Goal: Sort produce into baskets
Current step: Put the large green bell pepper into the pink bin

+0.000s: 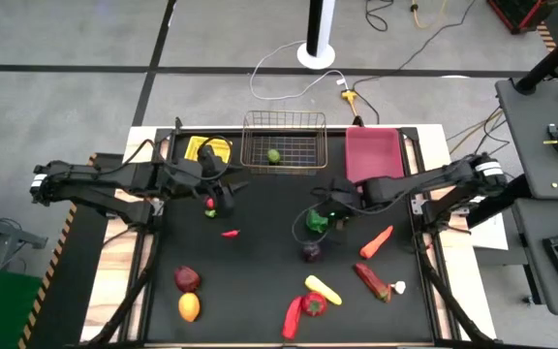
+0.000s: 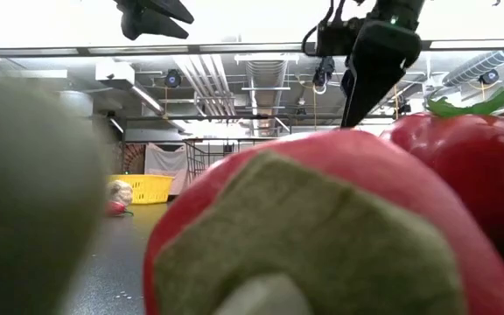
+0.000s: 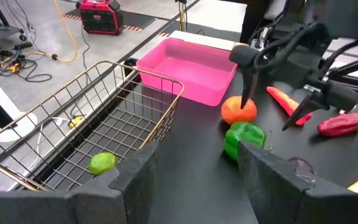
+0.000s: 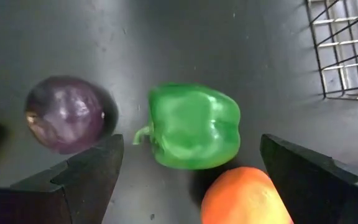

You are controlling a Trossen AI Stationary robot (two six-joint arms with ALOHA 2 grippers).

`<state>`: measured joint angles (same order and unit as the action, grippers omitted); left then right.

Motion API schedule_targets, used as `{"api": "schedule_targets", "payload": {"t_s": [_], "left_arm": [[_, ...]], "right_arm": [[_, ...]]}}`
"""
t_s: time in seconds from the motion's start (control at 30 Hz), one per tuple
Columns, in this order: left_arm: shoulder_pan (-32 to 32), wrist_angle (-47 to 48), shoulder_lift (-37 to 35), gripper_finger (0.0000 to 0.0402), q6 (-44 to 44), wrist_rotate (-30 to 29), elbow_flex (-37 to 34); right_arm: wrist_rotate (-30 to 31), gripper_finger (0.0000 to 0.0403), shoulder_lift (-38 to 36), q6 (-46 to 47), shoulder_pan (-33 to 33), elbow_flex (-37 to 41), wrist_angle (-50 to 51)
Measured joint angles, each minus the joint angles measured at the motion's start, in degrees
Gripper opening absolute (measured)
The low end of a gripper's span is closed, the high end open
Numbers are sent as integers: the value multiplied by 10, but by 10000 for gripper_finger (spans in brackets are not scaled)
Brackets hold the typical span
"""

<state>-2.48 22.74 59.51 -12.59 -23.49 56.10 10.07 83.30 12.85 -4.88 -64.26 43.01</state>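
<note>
Just in front of the wire basket [image 4: 347,50], the right gripper [image 4: 188,168] hangs open over the green bell pepper [image 4: 191,127]; closing off-centre could catch the touching orange fruit [image 4: 247,196] and nudge both away.

Black desk [image 1: 260,281] with three bins along the back: yellow tray [image 1: 208,149], wire basket [image 1: 284,142], pink bin [image 1: 373,153]. Loose on it: green pepper [image 1: 317,220], purple onion [image 1: 312,251], carrot [image 1: 377,241], small chili [image 1: 230,233], and more fruit near the front.
</note>
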Motion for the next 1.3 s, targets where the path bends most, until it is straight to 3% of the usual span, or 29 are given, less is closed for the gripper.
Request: {"api": "schedule_targets", "payload": {"t_s": [1.3], "left_arm": [[0,-1,3,200,29,1,0]], "right_arm": [[-90,370,104,-63,62,18,-74]]}}
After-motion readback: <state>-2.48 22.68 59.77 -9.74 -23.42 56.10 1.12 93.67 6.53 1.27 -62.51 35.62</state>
